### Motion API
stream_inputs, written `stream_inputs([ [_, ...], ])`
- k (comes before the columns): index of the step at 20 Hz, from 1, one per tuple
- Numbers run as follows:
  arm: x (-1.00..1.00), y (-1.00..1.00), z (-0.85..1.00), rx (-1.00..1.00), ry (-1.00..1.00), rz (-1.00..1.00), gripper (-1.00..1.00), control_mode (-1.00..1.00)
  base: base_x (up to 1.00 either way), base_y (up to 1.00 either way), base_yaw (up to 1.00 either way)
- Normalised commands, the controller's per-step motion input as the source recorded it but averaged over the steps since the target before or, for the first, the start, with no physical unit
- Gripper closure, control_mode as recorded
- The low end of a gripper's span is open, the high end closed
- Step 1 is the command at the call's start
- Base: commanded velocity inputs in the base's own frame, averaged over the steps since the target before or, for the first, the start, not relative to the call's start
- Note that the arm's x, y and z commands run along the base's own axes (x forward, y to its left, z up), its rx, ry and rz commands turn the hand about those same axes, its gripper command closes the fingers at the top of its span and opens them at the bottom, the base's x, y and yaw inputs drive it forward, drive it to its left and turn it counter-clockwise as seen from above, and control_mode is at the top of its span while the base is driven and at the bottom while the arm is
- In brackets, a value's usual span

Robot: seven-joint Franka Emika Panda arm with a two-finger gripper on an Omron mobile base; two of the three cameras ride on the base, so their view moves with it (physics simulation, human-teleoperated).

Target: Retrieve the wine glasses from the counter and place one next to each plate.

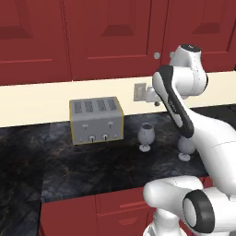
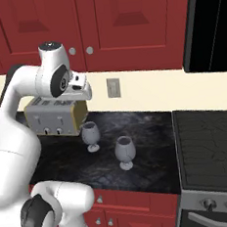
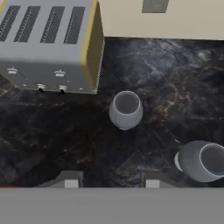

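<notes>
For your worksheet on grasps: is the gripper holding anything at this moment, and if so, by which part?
Nothing is held. The gripper hangs open above the counter, its fingertips apart with nothing between them; both wine glasses stand untouched below.

red wall cabinets, cream wall strip, stove

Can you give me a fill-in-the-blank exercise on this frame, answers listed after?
1. Both wine glasses stand upright on the black marbled ____.
2. The appliance left of the glasses, the toaster, has ____ slots on top.
3. The gripper hovers above the counter with its fingers apart, holding ____.

Missing words: counter; four; nothing
</notes>
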Motion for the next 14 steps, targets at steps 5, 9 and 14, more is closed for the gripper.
stream_inputs([
  [5, -0.41, 0.00, 0.03, -0.01, -0.17, 0.00, -1.00, -1.00, 0.00, 0.00, 0.00],
  [9, -0.74, 0.00, 0.00, -0.01, -0.23, -0.17, -1.00, -1.00, 0.00, 0.00, 0.00],
  [14, -0.69, -0.12, 0.04, 0.00, -0.13, -0.44, -1.00, -1.00, 0.00, 0.00, 0.00],
])
